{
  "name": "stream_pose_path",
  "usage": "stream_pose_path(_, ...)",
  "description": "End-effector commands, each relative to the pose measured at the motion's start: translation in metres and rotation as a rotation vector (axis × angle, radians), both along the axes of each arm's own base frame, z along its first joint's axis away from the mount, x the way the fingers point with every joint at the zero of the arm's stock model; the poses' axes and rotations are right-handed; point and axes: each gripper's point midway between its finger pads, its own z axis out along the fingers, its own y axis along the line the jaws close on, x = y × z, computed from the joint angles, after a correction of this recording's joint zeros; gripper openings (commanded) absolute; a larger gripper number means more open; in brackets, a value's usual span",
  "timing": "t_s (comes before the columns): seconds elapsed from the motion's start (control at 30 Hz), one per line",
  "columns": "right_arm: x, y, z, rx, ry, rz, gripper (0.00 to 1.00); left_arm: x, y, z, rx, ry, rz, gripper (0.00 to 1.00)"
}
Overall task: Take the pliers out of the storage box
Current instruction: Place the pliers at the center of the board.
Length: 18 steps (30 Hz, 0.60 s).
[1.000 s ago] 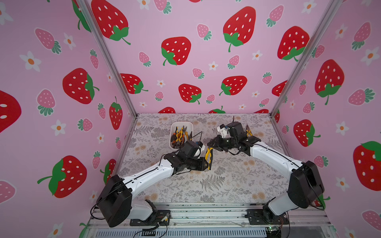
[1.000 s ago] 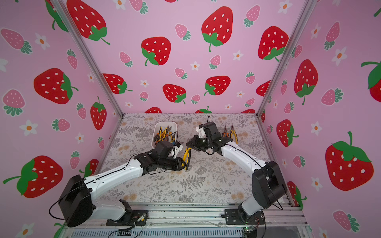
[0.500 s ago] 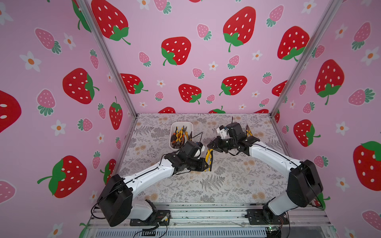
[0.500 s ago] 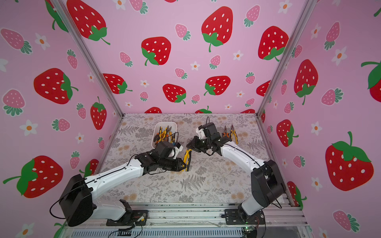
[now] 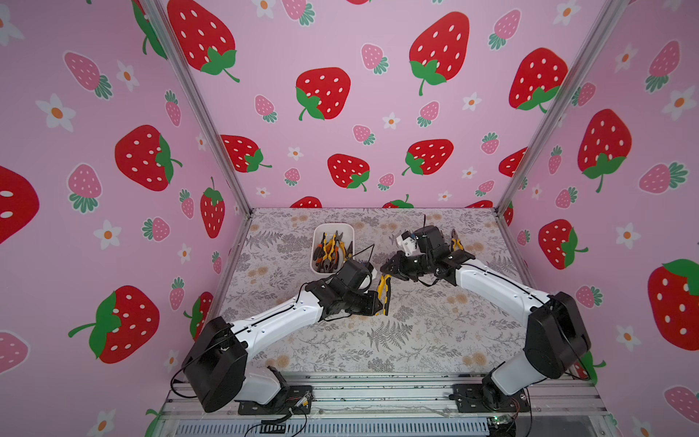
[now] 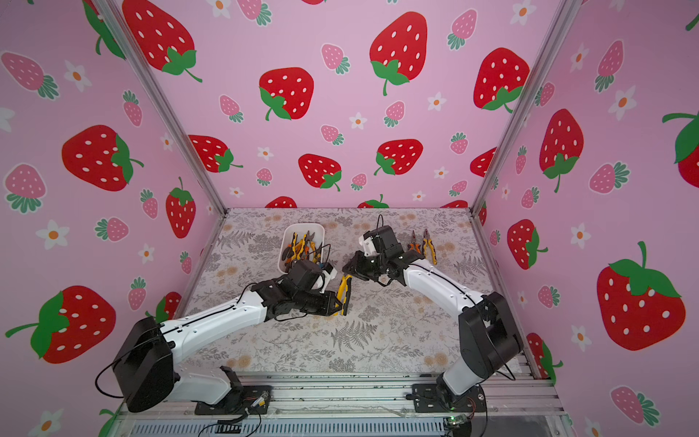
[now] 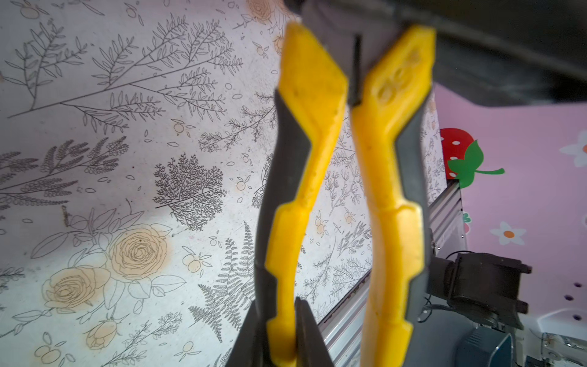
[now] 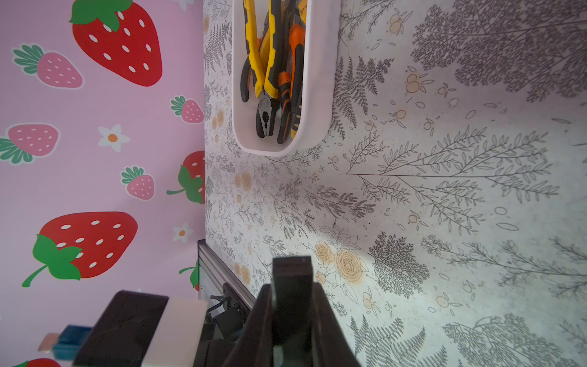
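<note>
Pink walls printed with strawberries closed in a counter (image 5: 416, 340) papered with grey ferns and roses. In both top views the storage box (image 5: 333, 225) sat toward the far left of the counter with a heap of pliers (image 5: 330, 249) inside. Two more pairs (image 6: 429, 246) lay out on the counter at the far right. Between the arms, well clear of the box, the left fingers (image 5: 375, 304) were clamped on a yellow pair (image 5: 384, 287). Its long axis ran roughly near to far, with the handle ends at the left fingers. Its head end was at the right fingers (image 5: 389, 268), which were starting to let go of it.

From the left wrist, the yellow pair (image 7: 305, 159) filled the middle, both handles running straight away from the camera. The dark fingers (image 7: 306, 330) pinched the end of one handle, one finger outside it and one in the gap between the handles. The head end was lost in a dark blur, so nothing could be read there.

From the right wrist, the right fingers (image 8: 292, 279) pointed toward the left wall, with the box (image 8: 320, 95) and its pliers (image 8: 270, 63) ahead. The yellow pair's handles did not show, and these fingers stood a little apart.

This looked like a hand-over. The right fingers had the head end and were starting to open, leaving the pair to the left fingers.
</note>
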Motion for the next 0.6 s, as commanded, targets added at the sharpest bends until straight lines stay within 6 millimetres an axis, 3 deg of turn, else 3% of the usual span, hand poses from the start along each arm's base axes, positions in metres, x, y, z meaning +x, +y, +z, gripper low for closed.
stream_pose_path(0.0,0.003,0.004,0.016,-0.026,-0.048,0.039,0.38,0.009,0.004,0.021,0.086,-0.142,0.002,0.0)
stream_pose_path(0.27,0.014,-0.01,0.039,-0.151,-0.092,0.022,0.46,0.016,0.035,0.024,0.331,-0.369,0.101,0.0)
stream_pose_path(0.57,0.006,-0.014,0.032,-0.194,-0.03,-0.049,0.51,0.024,0.052,0.049,0.58,-0.639,0.227,0.0)
